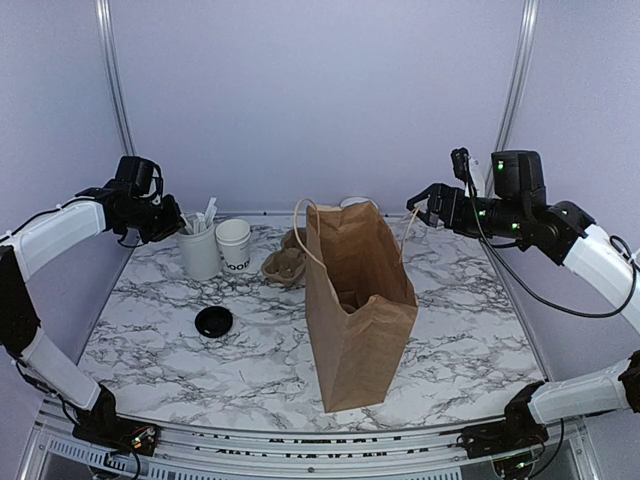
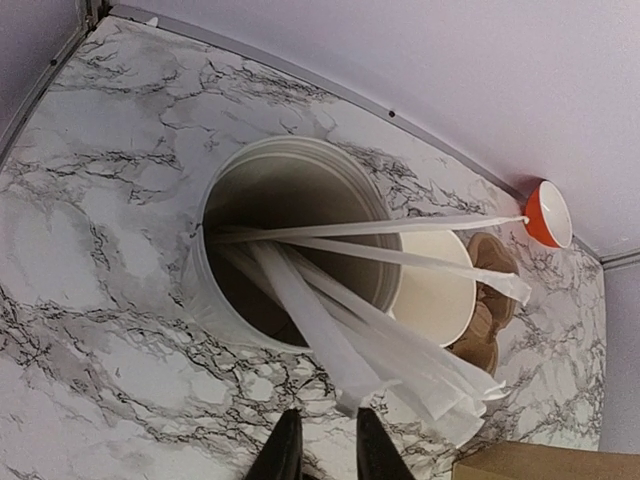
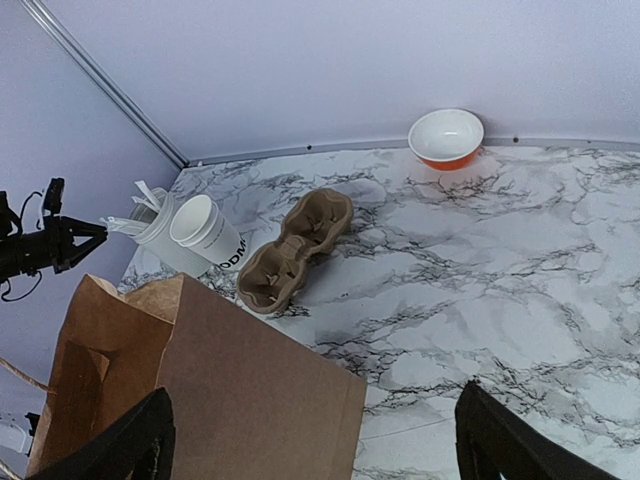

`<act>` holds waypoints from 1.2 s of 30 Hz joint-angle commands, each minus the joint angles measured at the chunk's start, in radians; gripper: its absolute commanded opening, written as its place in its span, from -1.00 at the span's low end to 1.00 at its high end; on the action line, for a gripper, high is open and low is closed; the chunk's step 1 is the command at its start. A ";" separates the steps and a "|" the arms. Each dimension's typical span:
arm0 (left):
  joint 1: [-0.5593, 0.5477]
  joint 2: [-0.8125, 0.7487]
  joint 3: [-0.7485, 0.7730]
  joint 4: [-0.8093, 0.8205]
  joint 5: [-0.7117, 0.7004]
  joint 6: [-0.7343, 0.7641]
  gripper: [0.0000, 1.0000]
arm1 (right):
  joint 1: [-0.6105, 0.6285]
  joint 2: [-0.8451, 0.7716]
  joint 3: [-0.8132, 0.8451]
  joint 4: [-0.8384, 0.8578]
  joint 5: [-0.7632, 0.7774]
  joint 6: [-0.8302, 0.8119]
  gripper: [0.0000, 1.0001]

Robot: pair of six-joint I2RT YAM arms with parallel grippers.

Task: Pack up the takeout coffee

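while the coffee cup (image 1: 234, 243) stands beside the canister (image 1: 198, 252), the left gripper (image 2: 325, 450) hangs above them barely parted, the right gripper (image 3: 315, 440) spread wide by the bag (image 1: 355, 300).

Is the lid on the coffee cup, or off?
Off. The cup stands with its top open beside the canister, and the black lid lies apart on the table.

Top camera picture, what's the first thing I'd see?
The tall brown paper bag standing open in the middle of the marble table. Next, the white cup at the back left, beside a tub of white sticks, and a black lid lying alone nearer the front.
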 commanded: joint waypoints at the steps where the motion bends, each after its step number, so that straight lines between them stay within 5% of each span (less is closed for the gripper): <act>1: -0.006 0.012 0.046 0.018 0.013 -0.002 -0.57 | -0.009 -0.006 0.004 0.007 0.001 0.004 0.88; 18: -0.007 0.038 0.054 0.021 -0.017 0.000 -0.66 | -0.009 -0.012 -0.002 0.004 0.006 0.004 0.88; 36: -0.007 -0.029 0.095 -0.055 -0.018 0.025 -1.00 | -0.009 0.002 0.002 0.016 -0.006 0.007 0.88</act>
